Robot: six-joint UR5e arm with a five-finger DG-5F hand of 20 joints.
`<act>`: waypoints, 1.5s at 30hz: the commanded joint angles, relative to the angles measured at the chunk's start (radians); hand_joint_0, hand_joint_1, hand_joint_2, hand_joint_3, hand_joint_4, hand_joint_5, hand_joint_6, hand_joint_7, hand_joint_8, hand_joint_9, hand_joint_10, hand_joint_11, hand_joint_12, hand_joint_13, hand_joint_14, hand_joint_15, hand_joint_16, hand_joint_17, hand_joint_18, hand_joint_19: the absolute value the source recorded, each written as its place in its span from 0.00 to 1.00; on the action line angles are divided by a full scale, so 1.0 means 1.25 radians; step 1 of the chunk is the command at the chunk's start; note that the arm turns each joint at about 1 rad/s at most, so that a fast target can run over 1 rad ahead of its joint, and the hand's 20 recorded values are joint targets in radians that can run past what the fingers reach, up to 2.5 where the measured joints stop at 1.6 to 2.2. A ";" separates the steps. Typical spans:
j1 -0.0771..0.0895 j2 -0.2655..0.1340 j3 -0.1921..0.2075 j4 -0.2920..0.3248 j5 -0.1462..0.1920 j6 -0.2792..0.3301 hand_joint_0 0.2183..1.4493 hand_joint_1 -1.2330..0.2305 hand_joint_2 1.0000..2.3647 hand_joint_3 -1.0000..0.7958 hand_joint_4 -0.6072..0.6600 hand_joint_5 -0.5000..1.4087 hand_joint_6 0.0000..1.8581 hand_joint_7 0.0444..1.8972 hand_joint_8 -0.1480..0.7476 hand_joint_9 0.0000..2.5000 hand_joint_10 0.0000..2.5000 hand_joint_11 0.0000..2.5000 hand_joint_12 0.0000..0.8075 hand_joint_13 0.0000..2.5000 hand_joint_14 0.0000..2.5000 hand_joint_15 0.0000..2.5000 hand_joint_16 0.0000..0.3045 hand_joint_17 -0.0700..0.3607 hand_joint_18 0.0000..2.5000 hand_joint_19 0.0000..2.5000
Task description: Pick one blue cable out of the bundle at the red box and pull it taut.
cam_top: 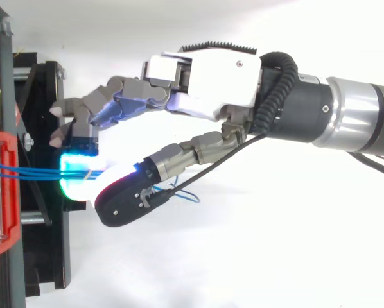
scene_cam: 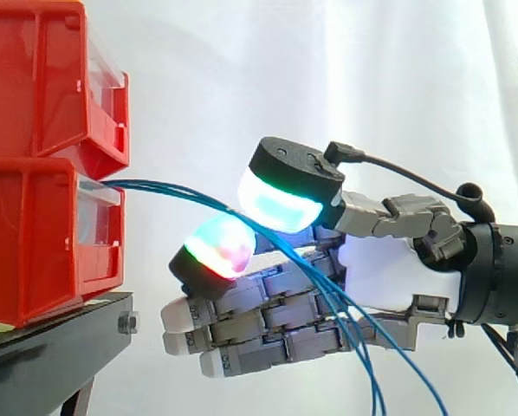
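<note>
White curtain, blue cables [scene_cam: 168,188] from red box [scene_cam: 42,243] loose in hand [scene_cam: 380,260], between glowing pads [scene_cam: 281,208].

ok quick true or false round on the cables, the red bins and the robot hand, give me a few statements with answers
1. The blue cables come out of the lower red bin. True.
2. The robot hand enters the side view from the left. False: it comes in from the right.
3. The cables run straight and taut. False: they curve down past the robot hand to the bottom edge.
4. The bins rest on a black stand. True.
5. There is just one red bin. False: an upper red bin sits on the lower one.
</note>
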State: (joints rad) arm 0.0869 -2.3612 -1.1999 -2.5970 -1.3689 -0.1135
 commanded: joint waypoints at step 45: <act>0.000 0.000 0.001 -0.001 0.003 0.000 0.40 0.22 0.01 0.40 0.50 0.18 0.50 0.52 0.56 0.29 0.00 0.15 0.45 0.17 0.00 0.05 0.18 0.44 0.18 0.03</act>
State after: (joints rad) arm 0.0874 -2.3608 -1.1983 -2.5986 -1.3652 -0.1135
